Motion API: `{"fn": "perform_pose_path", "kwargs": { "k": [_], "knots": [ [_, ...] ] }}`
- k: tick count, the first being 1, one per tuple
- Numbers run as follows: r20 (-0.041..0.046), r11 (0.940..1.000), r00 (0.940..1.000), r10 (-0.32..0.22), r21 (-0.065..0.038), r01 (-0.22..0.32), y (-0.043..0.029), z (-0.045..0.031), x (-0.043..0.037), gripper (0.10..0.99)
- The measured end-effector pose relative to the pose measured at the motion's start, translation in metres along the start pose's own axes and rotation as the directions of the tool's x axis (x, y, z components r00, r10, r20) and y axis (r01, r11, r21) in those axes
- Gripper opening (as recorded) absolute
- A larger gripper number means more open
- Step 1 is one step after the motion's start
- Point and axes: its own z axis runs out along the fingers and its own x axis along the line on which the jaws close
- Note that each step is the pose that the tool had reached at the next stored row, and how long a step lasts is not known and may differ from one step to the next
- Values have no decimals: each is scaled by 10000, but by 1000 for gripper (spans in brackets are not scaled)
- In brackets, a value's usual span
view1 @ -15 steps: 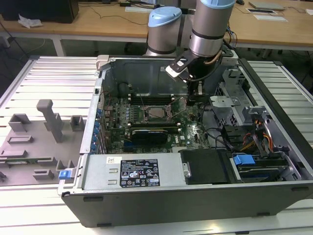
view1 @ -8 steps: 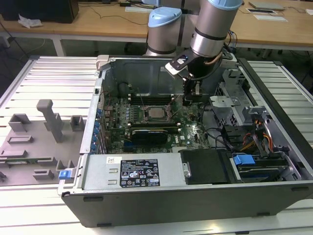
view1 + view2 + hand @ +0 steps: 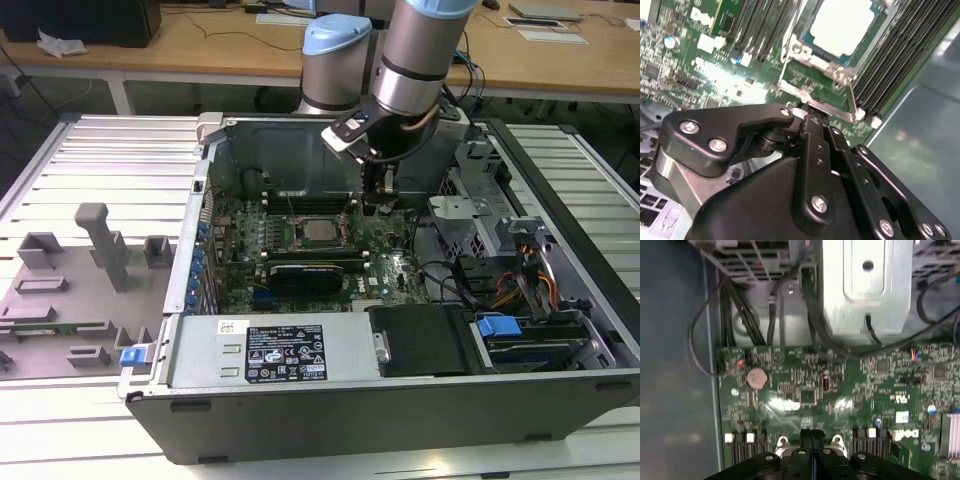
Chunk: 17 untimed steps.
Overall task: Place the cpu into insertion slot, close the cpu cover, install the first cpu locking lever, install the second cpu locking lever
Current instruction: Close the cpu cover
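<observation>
tool: seen shut, the two black fingers pressed flat together with nothing between them. It's found in the exterior view [image 3: 378, 200] and in both wrist views [image 3: 807, 119] [image 3: 811, 436].

tool position: hung low inside the open computer case [image 3: 300, 350], just beside the socket on the exterior view's right. The tips are parked right at a silvery metal strip [image 3: 815, 97] along the socket's edge. Whether that strip is actually touched can't be told.

cpu: laid flat in the insertion slot [image 3: 300, 240], pale metal top facing up, as seen in the exterior view [image 3: 320, 231] and in the second wrist view [image 3: 842, 25].

cpu cover: silvery frame [image 3: 816, 62] seen raised open beside the chip. How the locking levers sit can't really be made out.

motherboard: green board [image 3: 390, 255] laid flat in the case floor. Long black memory slots [image 3: 895, 65] are lined up beside the socket.

other bits on the board: a round coin battery [image 3: 757, 377] is spotted in the first wrist view, with black cables [image 3: 740, 310] draped beyond the board edge next to a bare metal bracket [image 3: 865, 285].

bench: the case is carried on a ribbed aluminium bench [image 3: 100, 150]. A bunch of grey fixture blocks [image 3: 100, 245] are set right beside the case, on the exterior view's left.
</observation>
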Motion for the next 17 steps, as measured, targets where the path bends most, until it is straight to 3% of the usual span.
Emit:
{"fn": "perform_pose_path", "kwargs": {
  "k": [5,7,9,10,12,15,17],
  "knots": [
    [-2,10000,10000,2,-93,-2,-191,18,13,106],
    [-2,9999,10000,3,-117,-3,-241,22,14,106],
    [-4,9999,10000,2,-124,-2,-246,23,15,106],
    [-3,9998,10000,1,-190,-1,-260,25,15,106],
    [11,9980,10000,5,-634,-4,-321,34,15,106],
    [8,9967,10000,7,-816,-7,-435,52,12,106],
    [5,9963,10000,7,-863,-7,-526,68,10,106]
  ]
}}
